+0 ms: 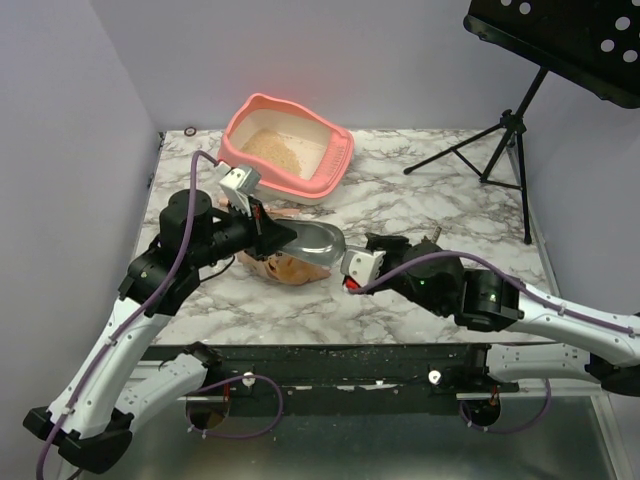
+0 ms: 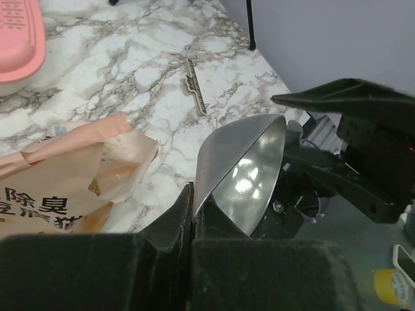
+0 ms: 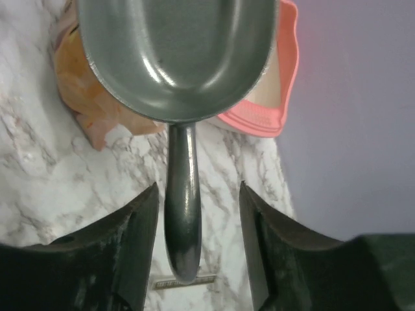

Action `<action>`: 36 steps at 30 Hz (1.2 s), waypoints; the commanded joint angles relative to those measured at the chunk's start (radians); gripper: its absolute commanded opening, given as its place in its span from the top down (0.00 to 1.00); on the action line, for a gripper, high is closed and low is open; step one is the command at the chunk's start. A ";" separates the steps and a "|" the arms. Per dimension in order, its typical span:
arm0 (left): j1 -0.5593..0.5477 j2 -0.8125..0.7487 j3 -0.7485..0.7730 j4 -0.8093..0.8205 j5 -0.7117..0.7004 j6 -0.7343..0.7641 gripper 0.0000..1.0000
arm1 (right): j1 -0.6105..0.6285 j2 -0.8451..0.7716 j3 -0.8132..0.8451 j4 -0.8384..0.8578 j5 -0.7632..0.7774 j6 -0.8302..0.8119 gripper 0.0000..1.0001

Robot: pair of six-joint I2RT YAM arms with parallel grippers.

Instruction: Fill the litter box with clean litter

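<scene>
The salmon-pink litter box (image 1: 335, 160) stands at the back of the marble table, with pale beige clean litter (image 1: 278, 150) in its bottom. A metal scoop (image 1: 318, 242) hangs over an orange litter bag (image 1: 283, 268); its bowl (image 3: 175, 58) looks empty. My left gripper (image 2: 192, 201) is shut on the thin rim of the scoop (image 2: 249, 168). My right gripper (image 3: 198, 188) is open with the scoop's handle (image 3: 183, 214) between its fingers and a clear gap on the right side. A corner of the litter box (image 3: 275, 116) shows beyond the scoop.
The bag's open mouth (image 2: 71, 172) lies just left of the scoop. A small ruler-like strip (image 2: 195, 94) lies on the table to the right. A black music stand (image 1: 515, 115) rises at the back right. Grey walls close in the left and back.
</scene>
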 commanded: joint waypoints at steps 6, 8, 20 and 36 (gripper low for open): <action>-0.004 -0.102 -0.010 -0.022 -0.330 0.175 1.00 | -0.137 0.054 0.083 0.154 -0.048 0.260 0.11; -0.004 -0.108 -0.013 -0.033 -0.408 0.206 1.00 | -0.171 0.085 0.127 0.154 -0.082 0.314 0.08; 0.007 -0.139 -0.073 0.058 -0.384 0.266 1.00 | -0.595 0.306 0.344 0.158 -0.715 0.881 0.21; 0.014 -0.130 -0.073 0.147 -0.191 0.162 1.00 | -0.826 0.097 -0.287 1.055 -1.333 1.331 0.21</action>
